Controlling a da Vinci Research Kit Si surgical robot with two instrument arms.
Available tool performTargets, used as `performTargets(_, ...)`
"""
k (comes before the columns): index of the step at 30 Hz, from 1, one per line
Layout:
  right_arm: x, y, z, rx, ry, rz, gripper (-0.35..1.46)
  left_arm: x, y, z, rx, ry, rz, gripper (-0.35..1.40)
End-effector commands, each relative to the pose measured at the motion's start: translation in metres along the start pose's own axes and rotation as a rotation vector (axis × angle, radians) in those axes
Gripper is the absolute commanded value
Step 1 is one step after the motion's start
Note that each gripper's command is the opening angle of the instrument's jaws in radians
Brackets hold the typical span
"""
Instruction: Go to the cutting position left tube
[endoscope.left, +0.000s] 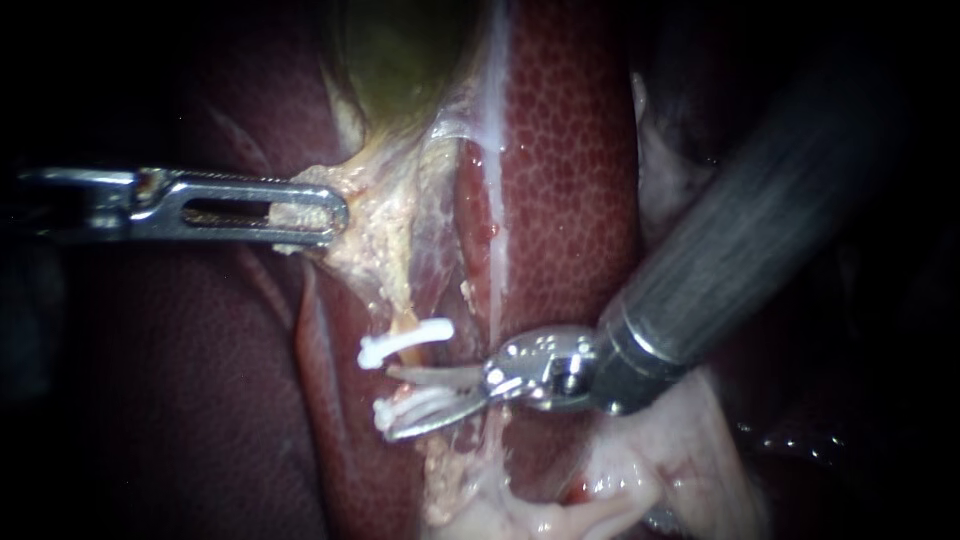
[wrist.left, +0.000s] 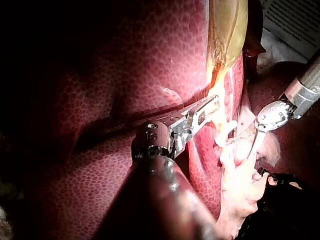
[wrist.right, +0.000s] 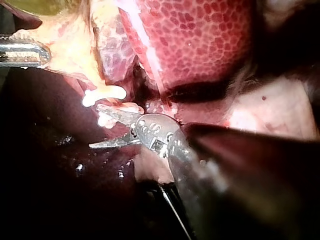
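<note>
The left tube (endoscope.left: 405, 322) runs down from the yellowish tissue under the greenish gallbladder (endoscope.left: 400, 50). It carries one white clip (endoscope.left: 405, 342) higher up and more white clips (endoscope.left: 412, 408) just below. My right instrument (endoscope.left: 390, 402) comes in from the upper right with its two blades open. They straddle the tube at the lower clips, the upper blade lying in the gap between the clips. My left instrument (endoscope.left: 335, 212) is shut on the pale tissue at the gallbladder's neck (endoscope.left: 370, 215) and holds it to the left. The right wrist view shows the open blades (wrist.right: 95, 126) beside the clip (wrist.right: 105, 94).
Dark red liver (endoscope.left: 570, 150) lies right of the tube, with more liver (endoscope.left: 180, 400) on the left. Pale pink loose tissue (endoscope.left: 620, 470) sits under the right instrument's shaft. A white strip of tissue (endoscope.left: 495, 150) runs down the liver beside the tube.
</note>
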Motion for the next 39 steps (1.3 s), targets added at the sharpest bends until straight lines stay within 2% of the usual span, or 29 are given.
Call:
performTargets(1, 0.0, 0.0, -0.0002, -0.002, 0.0, 0.0, 1.18, 0.0, 0.0, 0.0, 0.0, 0.0, 0.0, -0.35)
performTargets(6, -0.0006, 0.0004, -0.0015, 0.0, 0.0, 0.002, 1.18, 0.0, 0.0, -0.0001, 0.0, 0.0, 0.0, -0.35)
performTargets(14, -0.0019, 0.0018, -0.0031, -0.005, 0.001, 0.004, 1.2, 0.0, 0.0, -0.0001, 0.001, 0.0, 0.0, -0.35)
performTargets(21, -0.0025, 0.003, -0.0029, -0.011, 0.001, 0.005, 1.2, 0.0, 0.0, -0.0001, 0.001, 0.0, 0.0, -0.35)
performTargets(33, -0.0028, 0.0029, 0.0002, 0.015, -0.009, -0.004, 1.18, 0.0, 0.0, -0.0001, 0.0, 0.0, 0.0, -0.35)
performTargets(39, -0.0027, 0.0025, 0.0008, 0.034, -0.009, -0.012, 1.18, 0.0, 0.0, -0.0001, 0.0, 0.0, 0.0, -0.35)
